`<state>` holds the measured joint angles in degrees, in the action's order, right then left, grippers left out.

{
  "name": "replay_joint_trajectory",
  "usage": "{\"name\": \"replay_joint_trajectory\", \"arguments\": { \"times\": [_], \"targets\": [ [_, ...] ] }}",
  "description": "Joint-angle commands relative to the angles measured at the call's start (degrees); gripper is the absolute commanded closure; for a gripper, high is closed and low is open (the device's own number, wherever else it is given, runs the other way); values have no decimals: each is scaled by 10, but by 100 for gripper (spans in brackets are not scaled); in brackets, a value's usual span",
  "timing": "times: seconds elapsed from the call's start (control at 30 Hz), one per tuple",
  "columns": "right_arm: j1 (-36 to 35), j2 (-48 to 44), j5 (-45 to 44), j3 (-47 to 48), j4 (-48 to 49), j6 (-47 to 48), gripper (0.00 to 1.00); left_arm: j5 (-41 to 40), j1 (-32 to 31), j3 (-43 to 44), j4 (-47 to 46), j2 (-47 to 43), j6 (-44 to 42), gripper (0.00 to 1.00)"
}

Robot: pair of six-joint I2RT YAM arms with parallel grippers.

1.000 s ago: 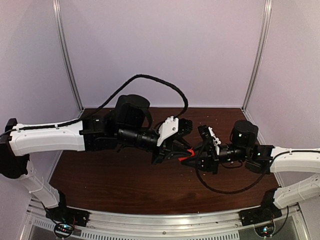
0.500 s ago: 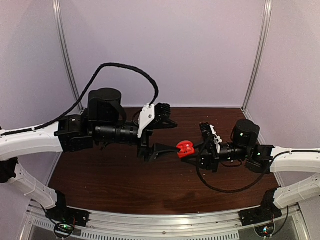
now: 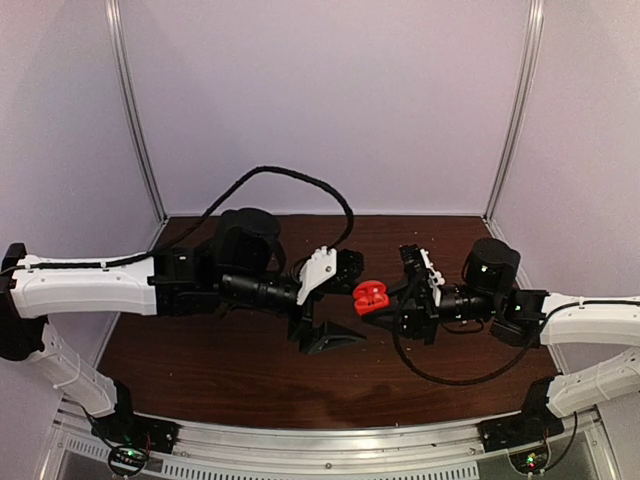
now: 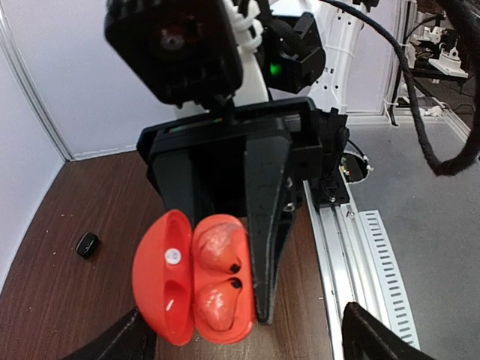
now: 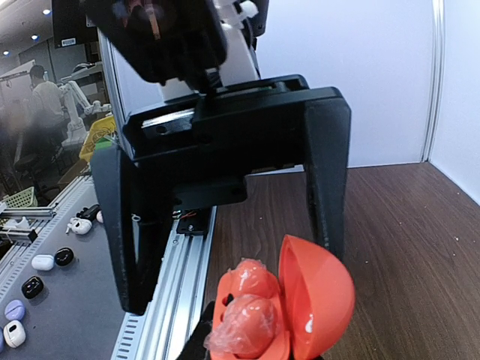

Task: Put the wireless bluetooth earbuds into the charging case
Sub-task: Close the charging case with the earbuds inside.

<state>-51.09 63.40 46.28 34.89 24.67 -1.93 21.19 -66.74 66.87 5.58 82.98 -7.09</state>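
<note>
Charging case (image 4: 193, 289): bright red and hinged open like a clamshell. It was held up between the two arms over the middle of the table (image 3: 200, 365).
Lid (image 4: 161, 281): swung out to one side of the base, with its red inner face showing in the left wrist view.
Earbuds (image 4: 220, 251): two glossy reddish pieces with dark tips sat side by side in the wells of the base. Whether they were pressed fully home could not be told.
Right gripper (image 3: 388, 303): its jaws were closed down tight on the case, with one black finger lying along the edge of the base. It reached in from the right, and the case stuck out past its fingertips toward the other arm.
Left gripper (image 3: 350, 300): its jaws were spread wide and held nothing. In the top view one finger stood above the case and the other below it. In the right wrist view the two black fingers stood well apart behind the case. From these views it could not be told whether either finger touched the red shell.
Small black object (image 4: 88, 244): a dark rounded piece that lay alone on the brown tabletop, well apart from the case and too small to identify.
Table: dark brown wood, with pale walls on three sides.
Rail (image 3: 320, 442): a silver metal strip along the near edge that carried both arm bases.
Cable (image 3: 290, 178): a black loop that arched over the left arm.
</note>
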Motion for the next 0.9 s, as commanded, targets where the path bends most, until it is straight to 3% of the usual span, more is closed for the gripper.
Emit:
{"name": "replay_joint_trajectory", "arguments": {
  "times": [0.0,0.33,0.63,0.87],
  "targets": [
    [1,-7,-12,13,17,-13,100,15,-33,15,-34,-5,-56,18],
    [29,7,5,5,70,-88,100,-85,-96,-8,-45,-24,-158,28],
    [33,27,32,12,73,-128,100,-229,-119,-24,-80,-24,-227,22],
    [33,28,32,15,69,-146,100,-240,-130,-28,-81,-26,-289,22]
  ]
}}
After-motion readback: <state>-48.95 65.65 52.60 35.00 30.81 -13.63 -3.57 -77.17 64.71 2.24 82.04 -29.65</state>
